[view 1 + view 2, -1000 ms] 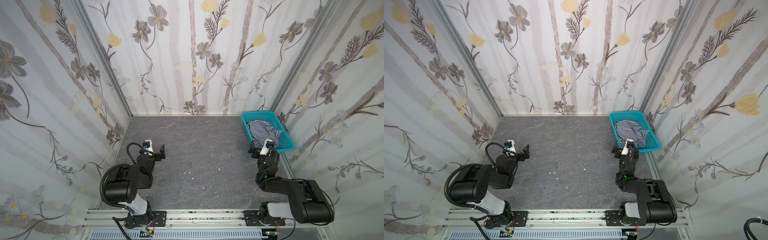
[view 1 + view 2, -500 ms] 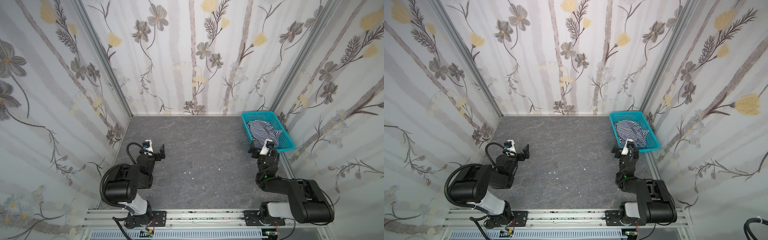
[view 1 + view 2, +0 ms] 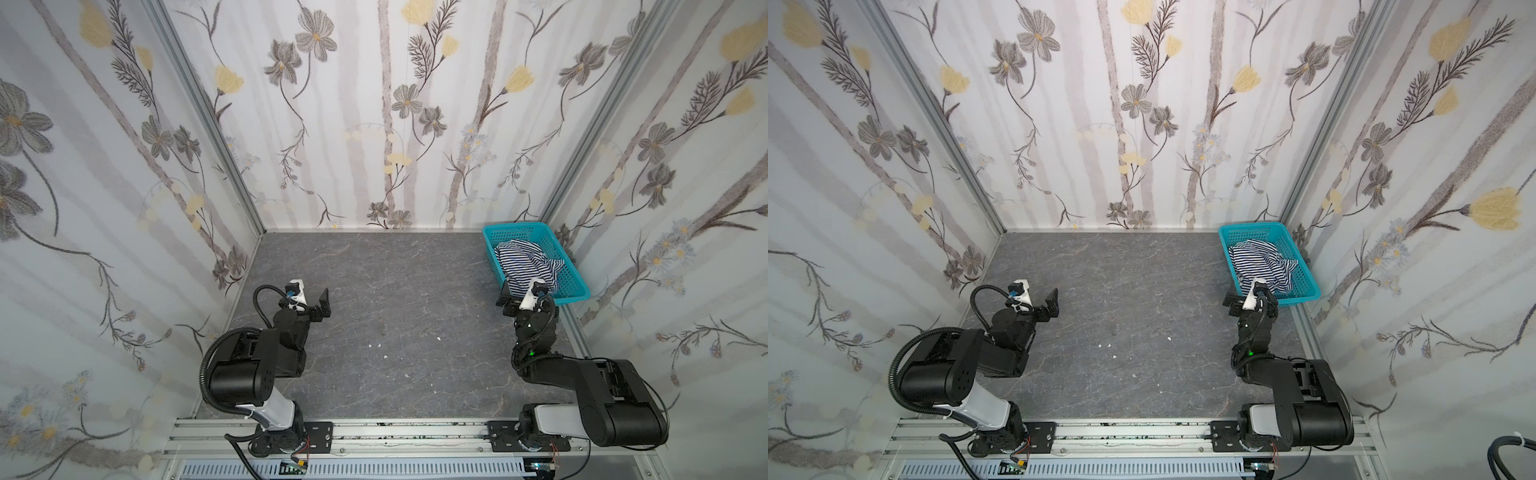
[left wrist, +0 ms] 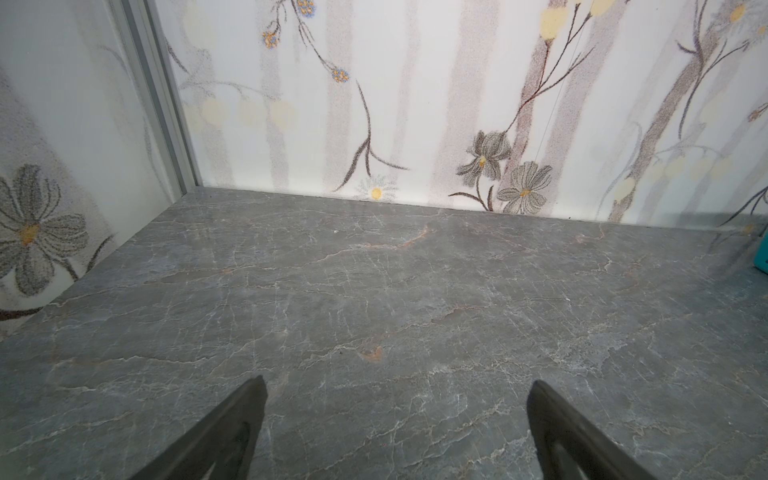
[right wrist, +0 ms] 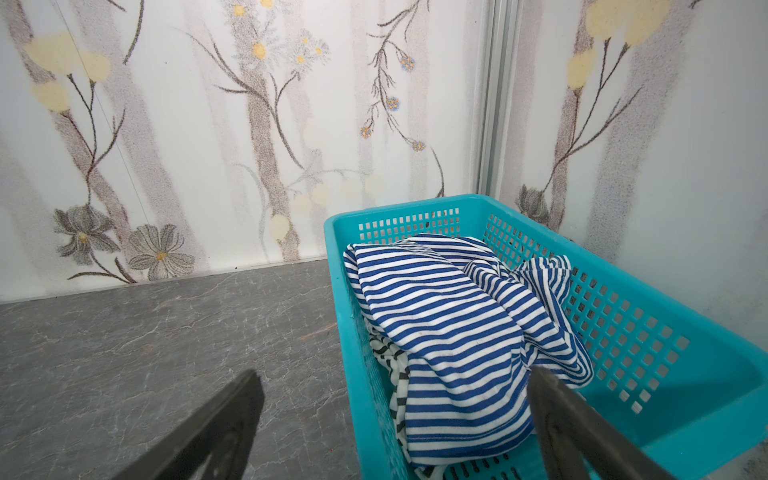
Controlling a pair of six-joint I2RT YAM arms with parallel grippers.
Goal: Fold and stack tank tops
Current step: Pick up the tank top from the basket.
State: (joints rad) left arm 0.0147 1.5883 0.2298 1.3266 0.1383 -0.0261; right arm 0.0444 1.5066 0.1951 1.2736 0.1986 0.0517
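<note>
The tank tops lie crumpled in a turquoise basket at the table's back right corner. The navy-and-white striped top is uppermost. A white top with black stripes peeks out under it. My right gripper is open at the basket's near end, one finger over the table and one over the tops, holding nothing. My left gripper is open and empty over bare table at the left.
The grey marble table is boxed in by flower-papered walls on three sides. A few small white specks lie near its middle. An aluminium rail carrying both arm bases runs along the front edge.
</note>
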